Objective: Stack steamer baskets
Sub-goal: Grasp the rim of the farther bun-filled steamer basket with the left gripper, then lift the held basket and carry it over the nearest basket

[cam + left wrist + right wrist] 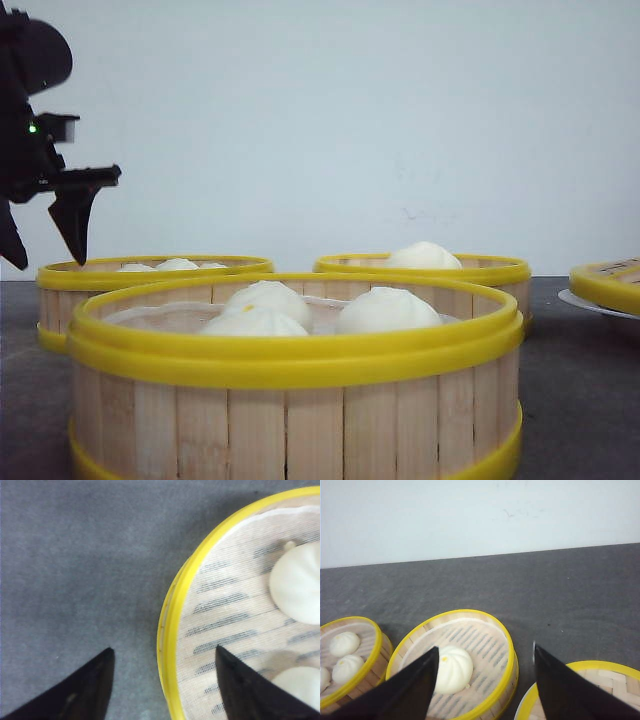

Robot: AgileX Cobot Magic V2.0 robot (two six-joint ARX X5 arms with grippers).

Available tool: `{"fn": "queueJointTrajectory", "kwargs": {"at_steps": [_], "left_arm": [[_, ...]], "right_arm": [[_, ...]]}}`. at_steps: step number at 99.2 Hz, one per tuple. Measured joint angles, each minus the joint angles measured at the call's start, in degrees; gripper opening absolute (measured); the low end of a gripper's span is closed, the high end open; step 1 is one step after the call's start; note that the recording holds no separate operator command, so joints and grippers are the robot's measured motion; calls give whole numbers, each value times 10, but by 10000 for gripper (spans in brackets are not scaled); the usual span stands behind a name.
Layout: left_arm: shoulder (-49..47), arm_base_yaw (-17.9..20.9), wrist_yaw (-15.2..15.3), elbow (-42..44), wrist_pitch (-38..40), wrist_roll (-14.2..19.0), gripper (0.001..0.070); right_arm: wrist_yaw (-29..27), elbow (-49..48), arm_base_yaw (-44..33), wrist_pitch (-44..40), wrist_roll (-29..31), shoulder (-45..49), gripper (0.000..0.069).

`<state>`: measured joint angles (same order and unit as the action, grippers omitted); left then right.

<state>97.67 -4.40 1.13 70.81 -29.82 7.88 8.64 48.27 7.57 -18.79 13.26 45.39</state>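
Three steamer baskets with yellow rims stand on the dark table. The nearest basket (300,400) holds white buns. Behind it stand a back-left basket (150,275) and a back-right basket (430,270) with one bun showing. My left gripper (45,235) hangs open over the left edge of the back-left basket. In the left wrist view its fingers (163,648) straddle the yellow rim (167,625) from above, without touching. My right gripper (485,646) is open over the single-bun basket (485,680); another basket (350,650) lies beside it. The front view does not show the right gripper.
A flat yellow-rimmed slatted lid (605,285) lies on a white plate (590,303) at the far right, also seen as the lid (600,685) in the right wrist view. A pale wall closes off the back of the table.
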Motion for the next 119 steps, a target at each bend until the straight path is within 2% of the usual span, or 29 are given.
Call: {"fn": "queueJointTrajectory", "kwargs": {"at_steps": [9, 19, 31, 37, 69, 82, 108, 119], "left_arm": [[15, 0, 0, 0, 2, 0, 286], [22, 0, 5, 0, 5, 0, 258], [22, 0, 5, 0, 17, 0, 129], [24, 0, 5, 0, 18, 0, 97], [48, -1, 4, 1, 22, 0, 73], [48, -2, 4, 1, 22, 1, 26], [48, -2, 9, 9, 15, 7, 19], [32, 1, -3, 16, 4, 7, 19]], "right_arm": [[0, 0, 0, 2, 0, 5, 367], [0, 0, 0, 5, -2, 9, 367], [-8, 0, 0, 11, -6, 14, 367], [-10, 0, 0, 11, -8, 15, 367], [-11, 0, 0, 16, -9, 16, 367], [-11, 0, 0, 16, -9, 16, 367], [-16, 0, 0, 15, -11, 16, 367], [-25, 0, 0, 10, -15, 16, 367]]}}
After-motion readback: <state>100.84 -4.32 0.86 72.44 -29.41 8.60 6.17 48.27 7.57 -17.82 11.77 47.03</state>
